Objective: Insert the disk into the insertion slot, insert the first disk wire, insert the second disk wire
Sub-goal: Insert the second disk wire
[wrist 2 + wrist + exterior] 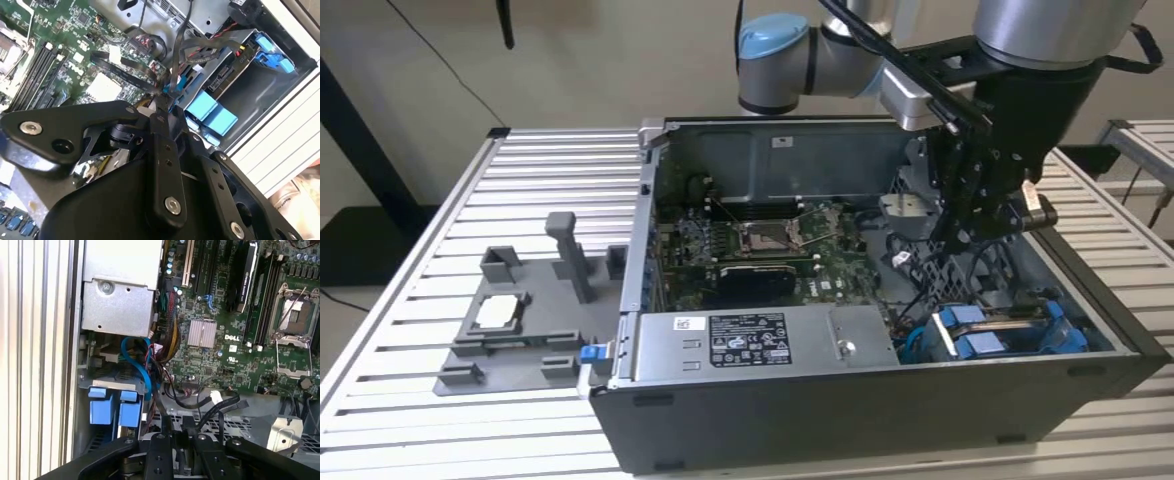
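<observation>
**Wire pinched in the hand, disk seated in its bay**

The hand (pixel 165 102) has its fingers pressed together on a dark disk wire (pixel 156 402), which rises from between the tips in both wire-side wrist views. The plug end is hard to make out among the loose cabling.

As I judge it, the step in hand is the first wire. Doing it well means holding the plug square to the port on the disk's (pixel 216 79) exposed end, coming in along the port's axis, and steering clear of the blue cable (pixel 145 365) looped beside it. A pinch far back on the wire would probably let the plug flop.

The disk lies in the insertion slot (pixel 260 85), its blue carrier tabs (pixel 210 112) facing out, near the hand but apart from it.

In the exterior view the arm (pixel 1041 60) reaches steeply down into the open computer case (pixel 854 420), at the exterior view's right, past the motherboard (pixel 761 250) and power-supply box (pixel 747 340). The case sits on the slatted worktop (pixel 400 330).
</observation>
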Motion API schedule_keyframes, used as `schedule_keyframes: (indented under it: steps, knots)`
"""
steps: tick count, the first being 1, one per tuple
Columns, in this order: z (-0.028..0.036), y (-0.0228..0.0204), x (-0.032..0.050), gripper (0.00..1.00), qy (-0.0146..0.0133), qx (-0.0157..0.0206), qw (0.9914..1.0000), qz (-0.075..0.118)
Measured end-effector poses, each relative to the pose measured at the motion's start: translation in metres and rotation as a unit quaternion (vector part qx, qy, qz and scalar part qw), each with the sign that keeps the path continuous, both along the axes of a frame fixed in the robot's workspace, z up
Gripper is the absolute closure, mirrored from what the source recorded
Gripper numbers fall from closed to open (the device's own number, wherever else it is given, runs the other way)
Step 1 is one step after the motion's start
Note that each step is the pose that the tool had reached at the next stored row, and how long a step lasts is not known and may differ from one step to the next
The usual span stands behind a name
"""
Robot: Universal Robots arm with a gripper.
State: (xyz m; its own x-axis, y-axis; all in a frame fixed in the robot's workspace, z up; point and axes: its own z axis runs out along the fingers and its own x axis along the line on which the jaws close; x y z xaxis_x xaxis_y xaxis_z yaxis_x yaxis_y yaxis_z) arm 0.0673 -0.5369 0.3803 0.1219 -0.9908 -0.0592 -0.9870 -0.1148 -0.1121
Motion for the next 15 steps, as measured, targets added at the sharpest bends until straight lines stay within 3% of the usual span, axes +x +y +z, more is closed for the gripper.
schedule_keyframes:
  steps: [2,6,9,14,15]
  knots:
    - [-0.0003,-0.0019,-0.0003,0.84,-0.0002,0.0001,1.0,0.0]
    - [-0.0007,-0.0131,-0.0005,0.85,-0.0002,0.0004,1.0,0.0]
    - [-0.0016,-0.0188,-0.0003,0.85,-0.0002,0.0004,1.0,0.0]
    - [-0.0027,-0.022,0.0002,0.83,-0.0001,0.0003,1.0,0.0]
    - [-0.0029,-0.022,0.0002,0.77,-0.0001,-0.0006,1.0,0.001]
